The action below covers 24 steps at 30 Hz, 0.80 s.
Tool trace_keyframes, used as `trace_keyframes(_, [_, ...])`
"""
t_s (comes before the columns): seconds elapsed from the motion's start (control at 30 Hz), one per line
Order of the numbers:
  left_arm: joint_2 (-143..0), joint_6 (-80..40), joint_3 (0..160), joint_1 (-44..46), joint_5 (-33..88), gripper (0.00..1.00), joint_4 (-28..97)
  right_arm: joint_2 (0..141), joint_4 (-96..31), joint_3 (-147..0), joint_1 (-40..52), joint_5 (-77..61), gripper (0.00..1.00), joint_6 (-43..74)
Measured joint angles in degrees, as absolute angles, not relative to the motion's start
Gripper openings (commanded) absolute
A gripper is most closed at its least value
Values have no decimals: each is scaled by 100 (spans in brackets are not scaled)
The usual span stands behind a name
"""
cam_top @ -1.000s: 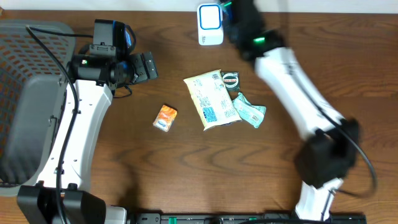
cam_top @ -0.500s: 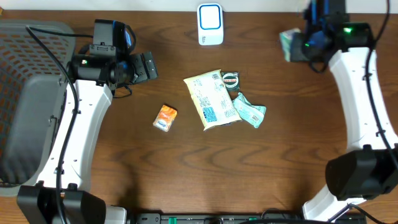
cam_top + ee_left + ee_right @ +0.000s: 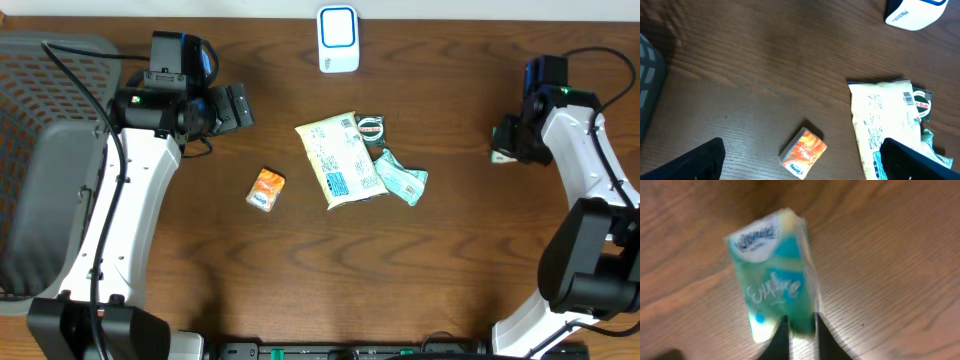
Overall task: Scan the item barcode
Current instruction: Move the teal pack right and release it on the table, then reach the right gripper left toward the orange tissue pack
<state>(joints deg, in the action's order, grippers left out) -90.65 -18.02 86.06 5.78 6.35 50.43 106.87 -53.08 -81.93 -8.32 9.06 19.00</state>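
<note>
- Right wrist view, nearest: the right gripper has its fingers close together, clamped on the narrow lower end of the tissue pack.
- Only this view shows the pack's face: teal and green, with white script lettering and a white logo at the far end. The print is blurred.
- The pack sits tilted over the wood table; whether it touches the table cannot be told.
- Left wrist view: the left gripper has its fingers spread wide apart, holding and touching nothing.
- Past those fingers lie an orange box and a cream pouch.
- Overhead view: only a pale corner of the pack shows beneath the right gripper, near the right side of the table.
- This location is well apart from the pouch and from the white-and-blue scanner at the far edge.
</note>
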Motion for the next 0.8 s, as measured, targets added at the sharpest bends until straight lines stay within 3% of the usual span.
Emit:
trace_keyframes(0.1, [-9065,-1802,8606,578,633,98,5041,10687,-5282,-8189,-840,871,38,1896])
trace_keyframes(0.23, [-9065,-1802,8606,578,635,98,5043,10687,-5253,-8189,-840,580,40,1898])
trace_keyframes(0.47, [-9065,-1802,8606,578,633,98,5043,10687,-5223,-8256,-768,-1083,44,1310])
trace_keyframes(0.57, [-9065,-1802,8606,578,635,98,5043,10687,-4976,-8340,-548,-1966,42,1164])
trace_keyframes(0.63, [-9065,-1802,8606,578,635,98,5043,10687,-4755,-8377,-303,-2471,34,1107])
trace_keyframes(0.8, [-9065,-1802,8606,578,635,98,5043,10687,-4047,-8399,646,-3221,34,1295])
